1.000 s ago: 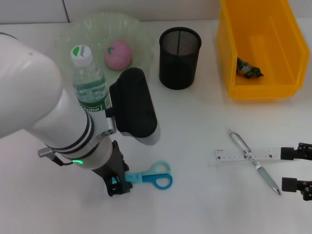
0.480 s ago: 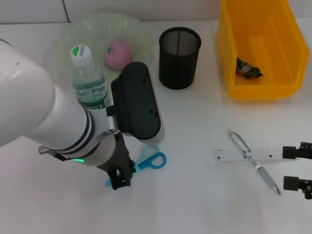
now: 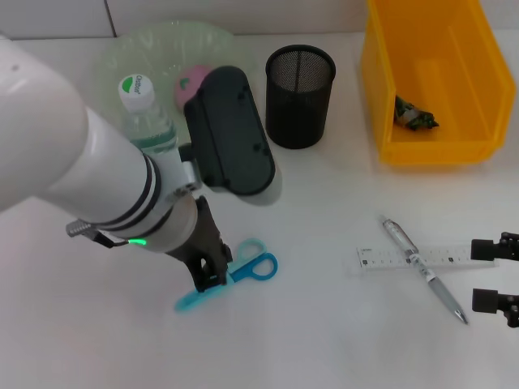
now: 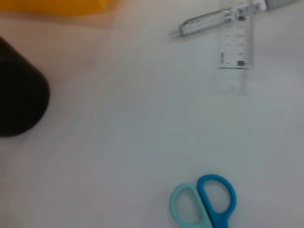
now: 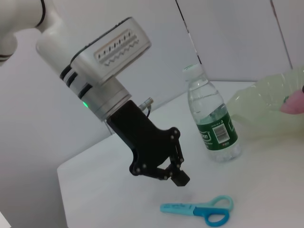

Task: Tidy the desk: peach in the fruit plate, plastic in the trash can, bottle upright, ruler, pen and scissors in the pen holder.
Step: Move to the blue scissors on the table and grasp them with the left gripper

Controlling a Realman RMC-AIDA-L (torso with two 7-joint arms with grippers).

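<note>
**A:** Where is the left pincer [image 3: 212,279]?

**B:** Just above the blue scissors [image 3: 231,279], which lie flat on the white worktop [image 3: 324,324]. From the right wrist view its fingers look drawn in and hold nothing.

**A:** And farther out?

**B:** The upright bottle [image 3: 147,121] and the fruit plate [image 3: 122,57] holding the peach [image 3: 188,83] sit behind the arm. The black pen holder [image 3: 299,96] is beyond. The right pincer [image 3: 496,275] waits, spread wide, beside the ruler [image 3: 409,257] and pen [image 3: 422,269].

**A:** What might fail?

**B:** Fingers closing too high would likely miss the thin blades, or nudge the scissors aside.
</note>
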